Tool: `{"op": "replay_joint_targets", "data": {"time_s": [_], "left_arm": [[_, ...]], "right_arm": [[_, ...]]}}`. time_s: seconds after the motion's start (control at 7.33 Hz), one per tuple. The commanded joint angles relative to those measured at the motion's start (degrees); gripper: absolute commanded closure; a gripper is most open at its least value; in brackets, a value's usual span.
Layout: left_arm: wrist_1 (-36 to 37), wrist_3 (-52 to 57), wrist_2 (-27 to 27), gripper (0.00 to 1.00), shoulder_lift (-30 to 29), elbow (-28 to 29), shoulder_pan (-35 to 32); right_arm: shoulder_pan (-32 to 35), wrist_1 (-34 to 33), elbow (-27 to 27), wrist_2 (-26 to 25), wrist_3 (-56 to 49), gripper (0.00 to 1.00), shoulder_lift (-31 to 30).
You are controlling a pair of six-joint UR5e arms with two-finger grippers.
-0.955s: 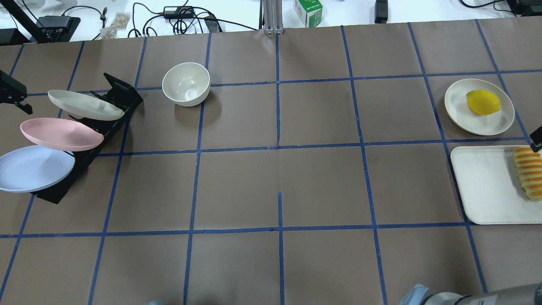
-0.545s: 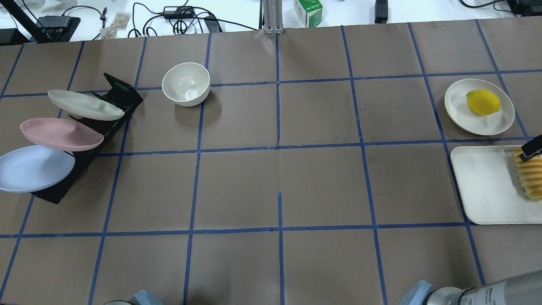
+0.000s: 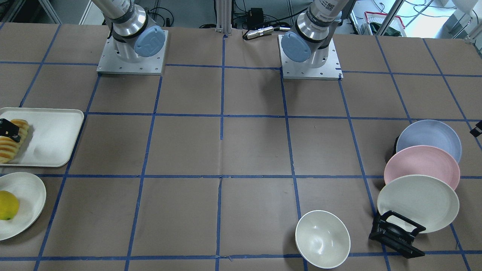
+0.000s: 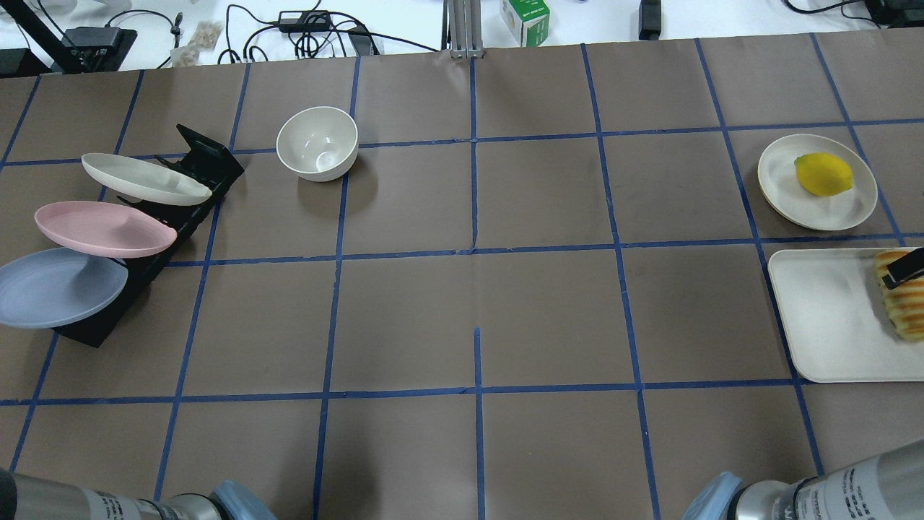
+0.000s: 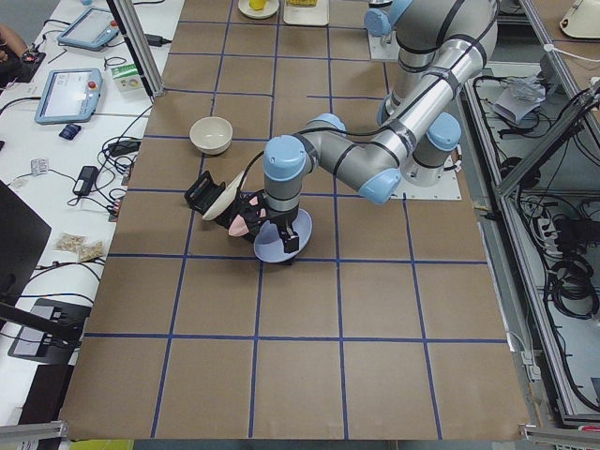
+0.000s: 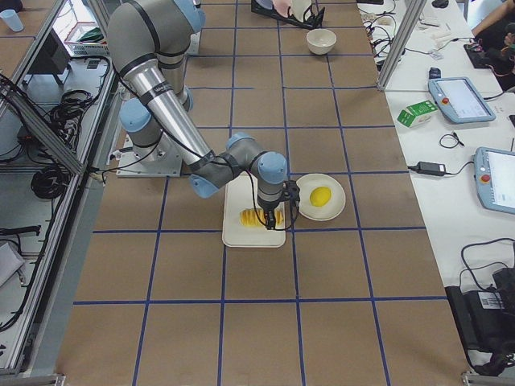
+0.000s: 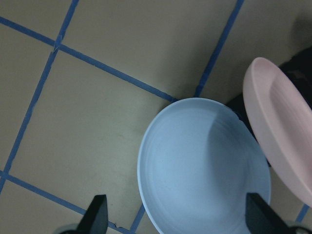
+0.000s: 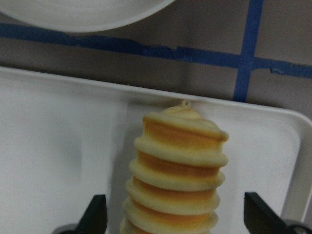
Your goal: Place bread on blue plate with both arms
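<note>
The bread lies on an off-white tray at the table's right edge. It also shows in the right wrist view. My right gripper is open, with its fingers either side of the loaf's end and apart from it. One of its black fingers shows over the loaf's far end. The blue plate leans in the front slot of a black rack. My left gripper is open just above the blue plate, off the overhead view's left edge.
A pink plate and an off-white plate lean in the same rack behind the blue one. A white bowl stands beyond the rack. A lemon sits on a small off-white plate beyond the tray.
The right gripper's finger has come further in over the loaf's far end. The left gripper has left the overhead view at the left edge. Both arms' lower links now show at the bottom.
</note>
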Motion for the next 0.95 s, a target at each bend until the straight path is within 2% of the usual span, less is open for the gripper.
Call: {"op": "replay_joint_targets", "data": {"time_s": [0.0,0.14,0.55,0.68,0.82], "left_arm": [[1.53,1.21,-2.16,0.0,-3.13,-0.16,0.61],[1.36,1.21,-2.43,0.0,-4.36,-0.16,0.96],[0.57,1.04,-3.22,0.0,-6.57,-0.16,0.97],[0.22,0.95,-4.18,0.0,-7.18,-0.25,0.97],[0.04,0.95,-4.19,0.0,-8.06,-0.25,0.97]], "right_arm": [[-0.04,-0.09,0.09,-0.06,-0.6,0.0,0.14],[-0.04,0.26,-0.08,0.55,-0.51,0.0,0.4],[-0.04,0.26,-0.18,-0.06,0.09,0.45,1.28],[-0.04,-0.44,-0.52,0.11,0.01,0.71,1.54],[-0.04,-0.36,-0.52,0.12,0.1,0.79,1.46]]}}
